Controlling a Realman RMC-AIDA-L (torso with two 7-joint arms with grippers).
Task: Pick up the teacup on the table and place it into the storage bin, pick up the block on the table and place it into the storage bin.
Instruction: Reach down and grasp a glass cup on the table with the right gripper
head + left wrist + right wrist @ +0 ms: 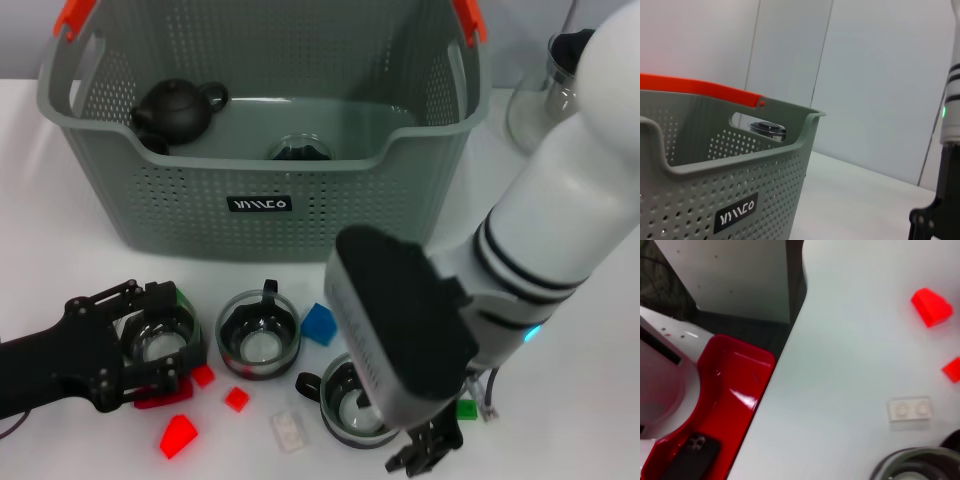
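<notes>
The grey-green storage bin point(260, 190) point(725, 175) stands at the back of the table, with a black teapot point(178, 108) and a glass cup point(298, 148) inside. Three glass teacups stand in front of it. My left gripper point(172, 340) is open, its fingers on either side of the left teacup point(150, 340). The middle teacup point(258, 335) stands free. My right gripper point(430, 452) hangs low beside the third teacup point(350, 405) point(920, 465). Blocks lie around them: blue point(318, 325), red point(178, 435) point(931, 306), small red point(237, 399) point(952, 370), white point(288, 430) point(910, 409) and green point(467, 409).
A glass pitcher point(545, 95) stands at the back right behind my right arm. Another red block point(203, 376) lies by the left gripper. Beyond the table's near edge sits a red tray point(725, 390) holding a black phone point(690, 455).
</notes>
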